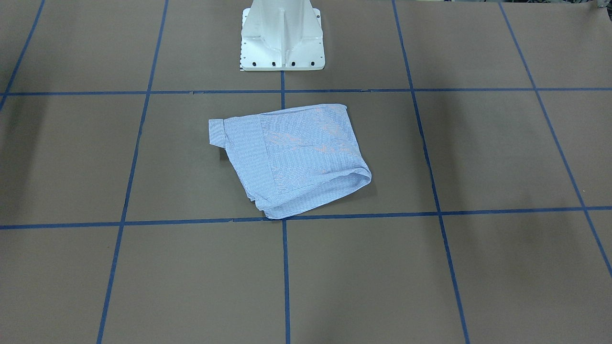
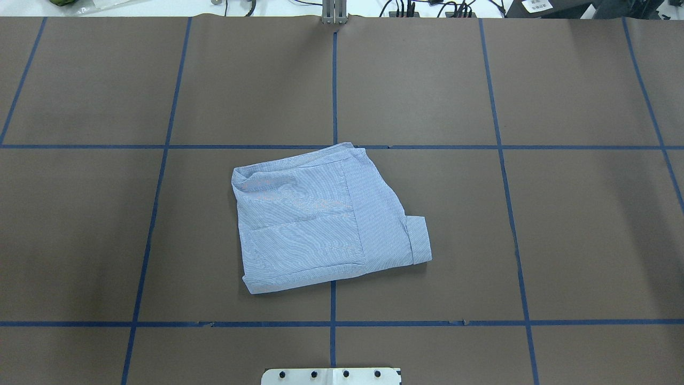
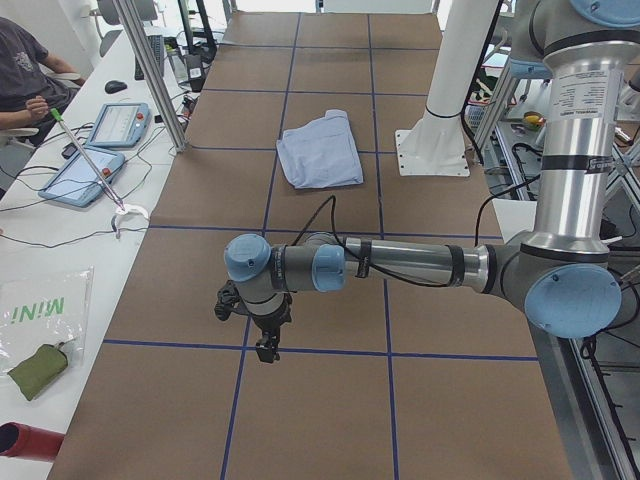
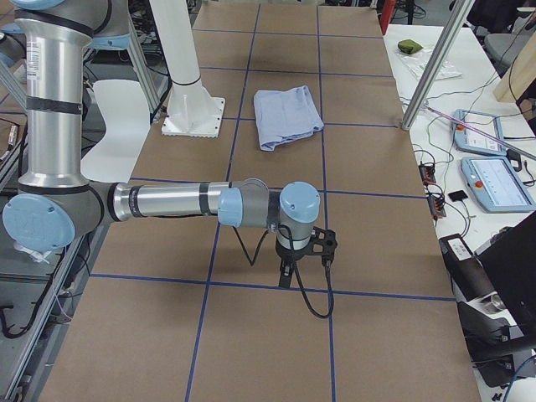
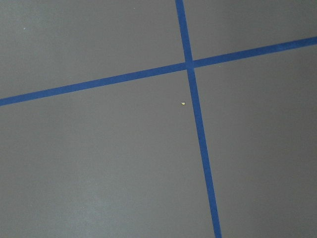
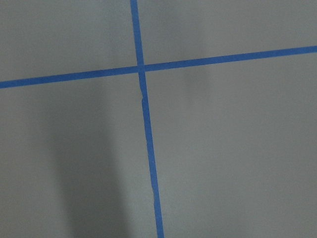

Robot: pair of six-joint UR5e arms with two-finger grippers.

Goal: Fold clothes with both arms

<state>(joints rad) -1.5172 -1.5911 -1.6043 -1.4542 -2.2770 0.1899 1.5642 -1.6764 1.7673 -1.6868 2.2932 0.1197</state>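
Overhead exterior: light blue, finely striped fabric shirt lies folded at frame centre.
Handling: likely soft, light, limp; pinch the corners or the cuff at lower right.
Grippers: black left gripper and black right gripper are well apart from it; the right one is open, the left one's opening cannot be told.

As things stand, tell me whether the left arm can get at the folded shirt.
Probably yes: the left arm hangs over the table away from the shirt, and nothing lies between them, though reach is unproven.
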